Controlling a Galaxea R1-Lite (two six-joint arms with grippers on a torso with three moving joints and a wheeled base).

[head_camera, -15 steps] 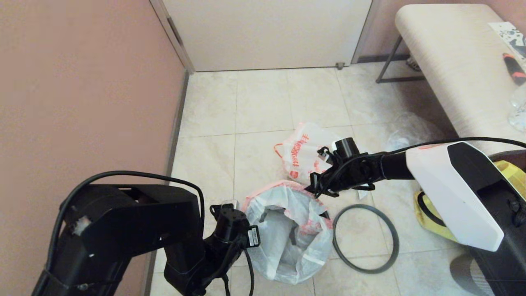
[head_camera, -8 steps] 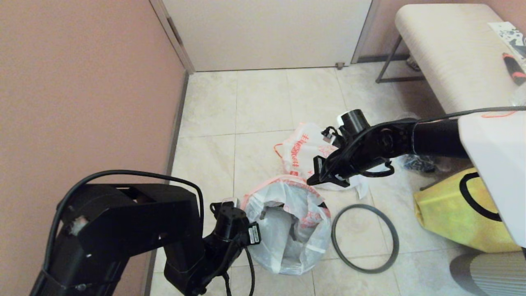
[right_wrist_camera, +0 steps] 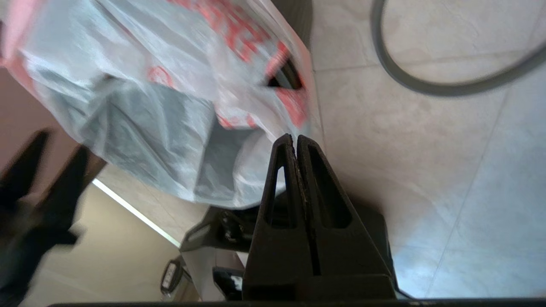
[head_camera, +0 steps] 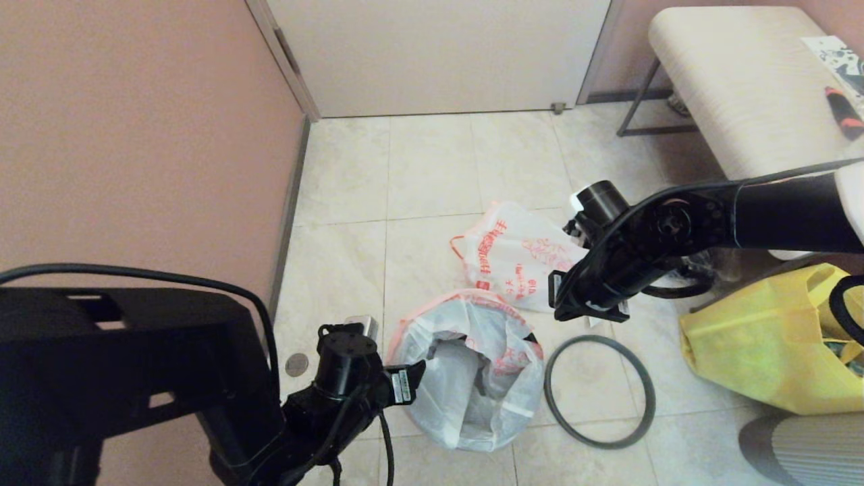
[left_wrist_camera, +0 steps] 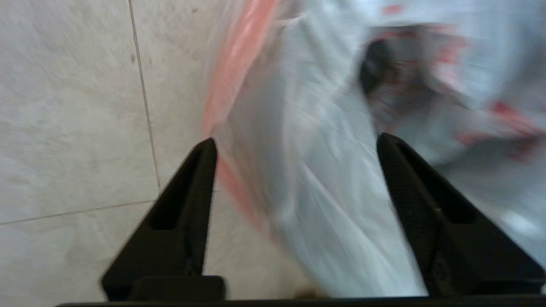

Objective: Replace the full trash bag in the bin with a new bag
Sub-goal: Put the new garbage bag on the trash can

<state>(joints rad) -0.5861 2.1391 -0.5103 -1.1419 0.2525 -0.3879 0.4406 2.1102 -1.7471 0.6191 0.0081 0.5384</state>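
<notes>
The new bag (head_camera: 466, 378), milky white with a pink-orange band, is draped over the bin, of which only a dark sliver (head_camera: 480, 386) shows. My left gripper (head_camera: 413, 375) is open at the bag's left side. In the left wrist view the bag's film (left_wrist_camera: 324, 179) lies between its spread fingers (left_wrist_camera: 295, 140). My right gripper (head_camera: 586, 313) is shut and empty, raised above the floor between the bin and the full trash bag (head_camera: 513, 260); the right wrist view shows its closed tips (right_wrist_camera: 294, 138) beside the bag (right_wrist_camera: 149, 106). The grey hoop (head_camera: 599, 390) lies flat on the tiles, right of the bin.
A yellow tote (head_camera: 763, 351) sits on the floor at right, below a pale bench (head_camera: 742, 101). The pink wall (head_camera: 135, 135) runs close along the left. A closed door (head_camera: 439, 54) is at the back. Tiled floor lies open between the door and the bags.
My right arm has lifted off the bag's rim and swung up and right, uncovering the yellow tote. My left arm has risen, its gripper staying at the bag's side.
</notes>
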